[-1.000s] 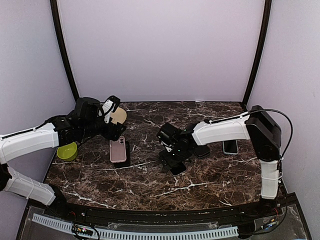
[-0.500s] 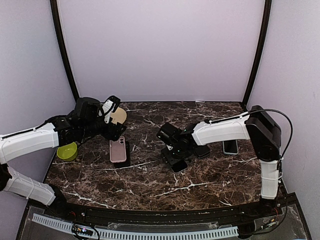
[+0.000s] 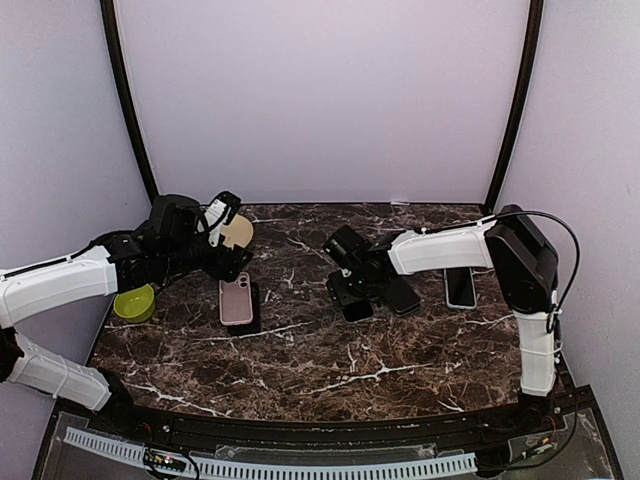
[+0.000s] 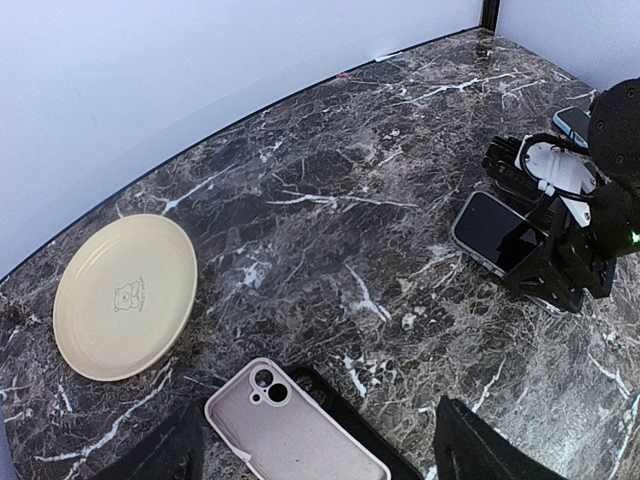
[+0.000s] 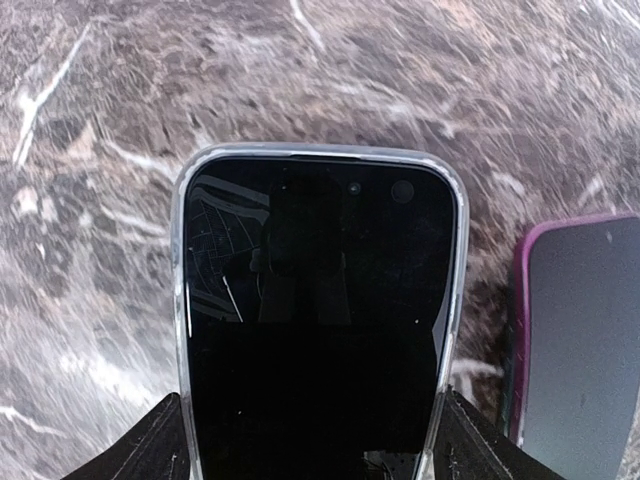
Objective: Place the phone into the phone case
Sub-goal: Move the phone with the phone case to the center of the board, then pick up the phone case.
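Note:
My right gripper (image 3: 352, 292) is shut on a phone (image 5: 315, 320) with a black screen and a silver rim. It grips the phone by its long sides, screen up, just above the marble table (image 3: 300, 360). The phone also shows in the left wrist view (image 4: 497, 232). An empty pink phone case (image 3: 236, 298) lies open side up at the left, on a black flat thing (image 4: 345, 415). My left gripper (image 4: 325, 455) is open and hovers over the case (image 4: 290, 430), one finger on each side of it.
A phone in a magenta case (image 5: 585, 330) lies just right of the held phone. Another phone (image 3: 460, 288) lies further right. A cream plate (image 4: 125, 295) sits at the back left, and a green bowl (image 3: 133, 303) at the left edge.
My right gripper has carried the phone toward the back and slightly right, and the arm has swung with it. The left arm and the pink case have not moved.

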